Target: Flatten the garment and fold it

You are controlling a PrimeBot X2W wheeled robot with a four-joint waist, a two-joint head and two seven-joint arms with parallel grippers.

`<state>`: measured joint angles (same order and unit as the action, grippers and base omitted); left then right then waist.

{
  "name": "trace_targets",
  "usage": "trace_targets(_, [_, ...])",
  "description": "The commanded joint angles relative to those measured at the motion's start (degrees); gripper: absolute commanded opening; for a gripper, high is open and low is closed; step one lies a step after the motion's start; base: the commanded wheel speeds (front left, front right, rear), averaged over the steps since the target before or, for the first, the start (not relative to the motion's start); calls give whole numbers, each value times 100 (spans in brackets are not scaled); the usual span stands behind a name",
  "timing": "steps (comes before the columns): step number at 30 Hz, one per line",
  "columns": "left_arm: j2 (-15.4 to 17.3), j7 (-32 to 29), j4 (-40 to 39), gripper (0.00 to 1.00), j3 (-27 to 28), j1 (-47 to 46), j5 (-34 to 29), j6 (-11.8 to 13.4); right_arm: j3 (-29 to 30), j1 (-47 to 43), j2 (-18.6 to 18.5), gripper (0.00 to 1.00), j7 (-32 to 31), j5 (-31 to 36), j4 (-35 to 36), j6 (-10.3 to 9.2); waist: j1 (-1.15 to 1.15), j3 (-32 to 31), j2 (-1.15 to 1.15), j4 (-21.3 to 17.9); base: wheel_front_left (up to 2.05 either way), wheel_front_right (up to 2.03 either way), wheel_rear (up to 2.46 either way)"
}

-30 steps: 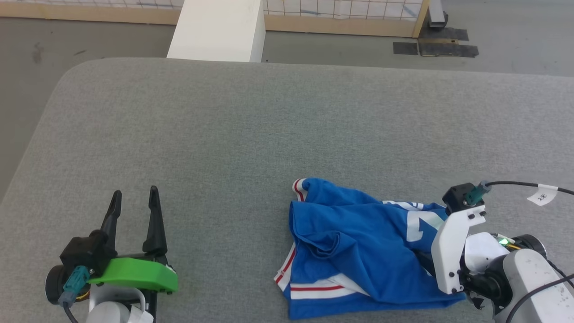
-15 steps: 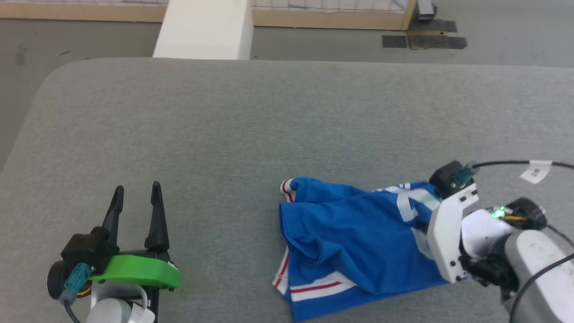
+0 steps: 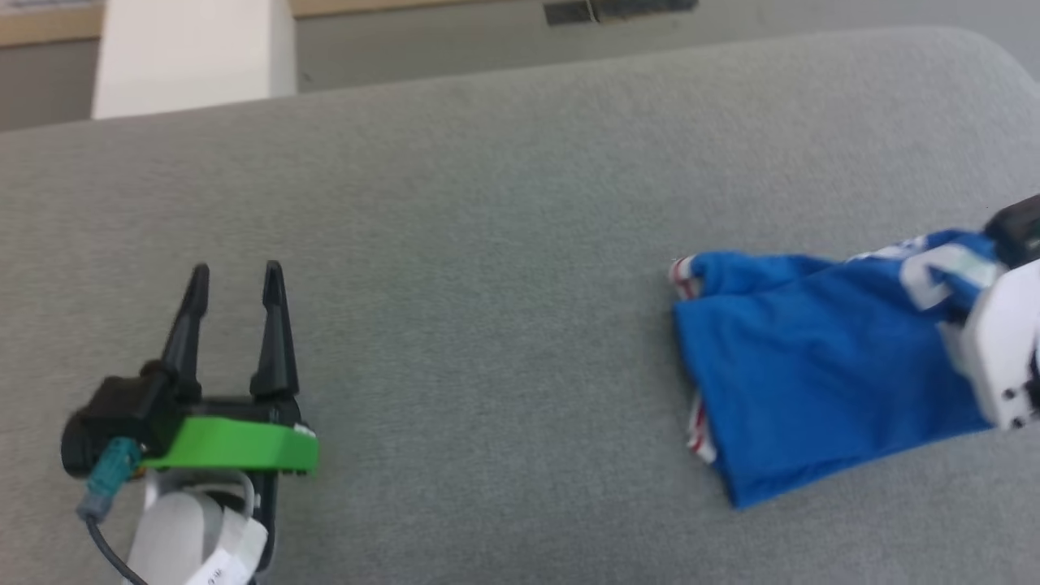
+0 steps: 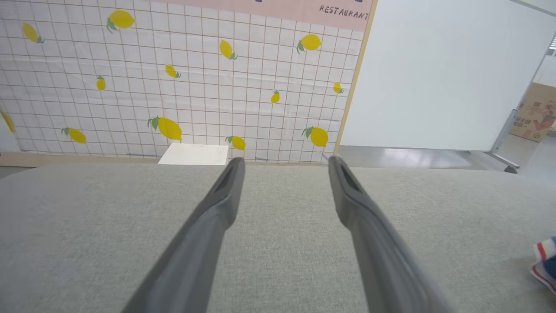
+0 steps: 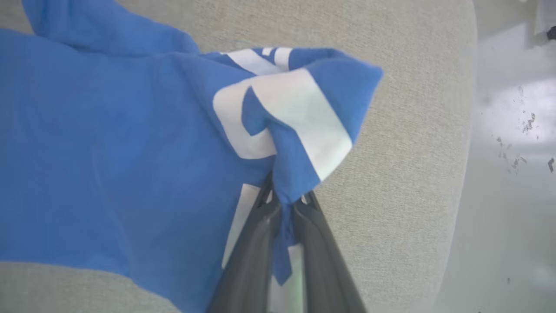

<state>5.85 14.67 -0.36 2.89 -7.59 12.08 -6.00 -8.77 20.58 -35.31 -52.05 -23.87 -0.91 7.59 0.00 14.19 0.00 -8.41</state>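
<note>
**Garment at the right edge**
The right gripper (image 5: 286, 198) pinches a blue fold of the garment (image 3: 812, 366), which lies crumpled near the padded table's (image 3: 487, 203) rounded right edge. The left gripper (image 3: 236, 270), jaws spread, sits well apart at near left.

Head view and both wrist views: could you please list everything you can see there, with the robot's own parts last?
garment: one, royal blue with white lettering and red-and-white trim, bunched at the table's right side.
table: one, grey, fabric-covered, beneath the garment and both arms.
white block: one, white, beyond the table's far edge.
lemon-print wall: one, white grid with yellow lemons, behind the table.
cardboard box: one, brown, far right of the left wrist view.
left pincer: one, dark fingers on a green mount, open, at the table's left, apart from the garment.
right pincer: one, dark fingers, shut on a fold of the garment.
</note>
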Motion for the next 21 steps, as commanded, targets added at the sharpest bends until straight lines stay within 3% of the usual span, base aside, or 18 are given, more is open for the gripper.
trace_targets(1, [102, -37, -84, 100, -8, -146, -36, -32, 161, 155, -20, 0, 140, 80, -74, -10, 0, 780, 0, -535, 0, 0, 0])
trace_targets(12, [702, -605, -1163, 100, 289, -414, -193, 81, 1827, 987, 45, 0, 697, 1013, -1003, -10, 0, 2195, 0, -439, 0, 0, 0])
trace_targets(21, [928, -886, -1758, 100, 463, -369, -200, 149, 3058, 1873, 398, 0, 818, 1936, -1664, -10, 0, 2614, 0, -334, 0, 0, 0])
